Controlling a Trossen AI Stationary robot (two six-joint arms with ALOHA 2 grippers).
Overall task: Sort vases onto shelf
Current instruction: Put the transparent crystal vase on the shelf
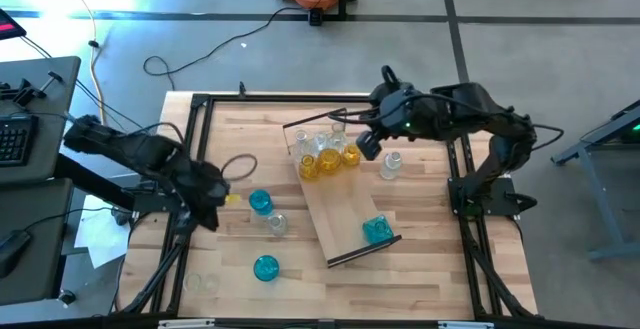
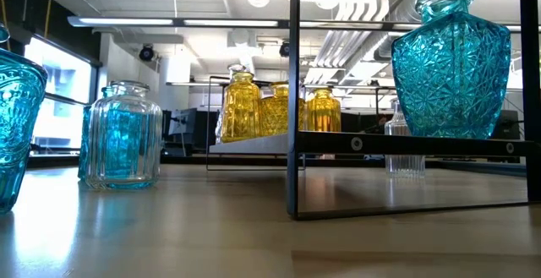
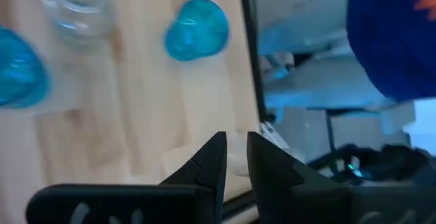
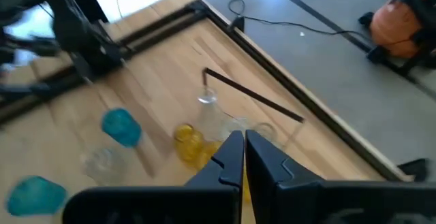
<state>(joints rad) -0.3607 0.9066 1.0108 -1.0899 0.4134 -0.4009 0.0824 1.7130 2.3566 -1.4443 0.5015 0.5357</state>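
We judge the sorting roughly half done. On the long light-wood plank shelf with dark metal end rims (image 1: 340,209), which lies slantwise on the pale-wood worktop (image 1: 430,269), a cluster of amber-yellow and clear glass vases (image 1: 325,152) stands at the far end and one cut-glass blue vase (image 1: 376,230) at the near end. Off the shelf we count a blue vase (image 1: 260,202) with a clear one (image 1: 277,223) just beside it, another blue vase (image 1: 265,267) nearer the front edge, and a clear vase (image 1: 391,165) beside the shelf; a faint clear piece at the front left corner may be one more. The left end effector (image 3: 236,157) hovers near the worktop's left edge, fingers slightly parted, empty. The right end effector (image 4: 244,152) hangs over the yellow cluster, fingers pressed together, holding nothing. We can read no brand, label or writing.
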